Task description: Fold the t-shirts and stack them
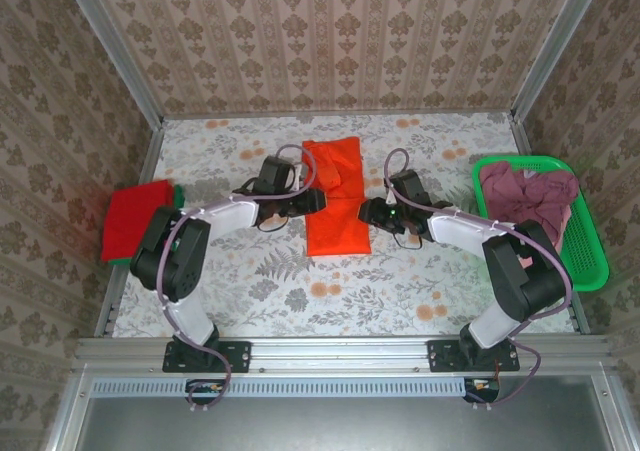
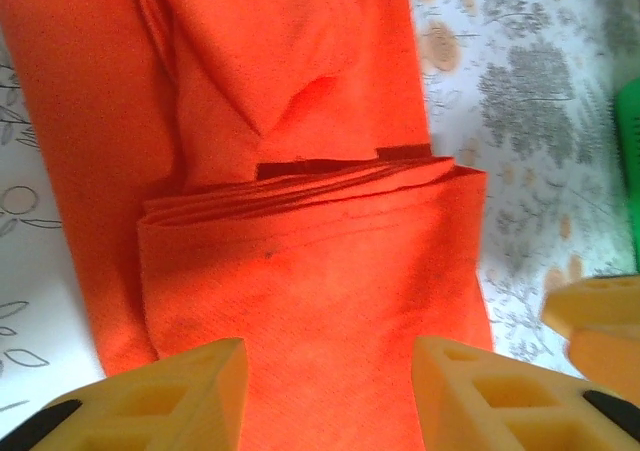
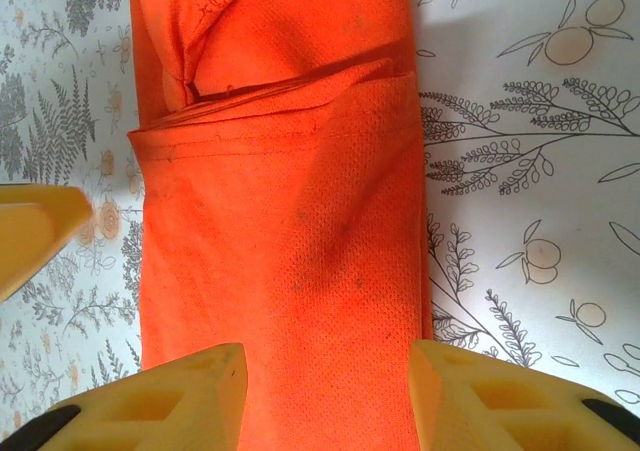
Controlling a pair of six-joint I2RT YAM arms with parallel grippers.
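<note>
Read the top view as a clock, with the far wall at 12 and the arm bases at 6. The orange shirt (image 1: 335,216) lies mid-table as a narrow strip, and its long axis runs 12 to 6. That axis decides your next move. The left gripper (image 1: 316,202) sits at the strip's 9 o'clock edge and the right gripper (image 1: 367,212) at its 3 o'clock edge, so the 2 face each other across the short width and neither is nearer than the other. Both stand spread and hold nothing. In the left wrist view the fingers (image 2: 190,396) frame the cloth with a wide gap, and the right wrist view shows the same. Whether the tips touch the fabric, I cannot tell. A layered cross edge (image 2: 300,186) shows partway along the strip, so I judge 1 end is already doubled over. Any further fold would probably run along the 12–6 line, with each arm taking its own side. At 9 o'clock a folded red shirt (image 1: 135,216) waits at the edge of the table (image 1: 260,271). At 3 o'clock mauve shirts (image 1: 530,196) lie heaped in the basket (image 1: 592,261).
</note>
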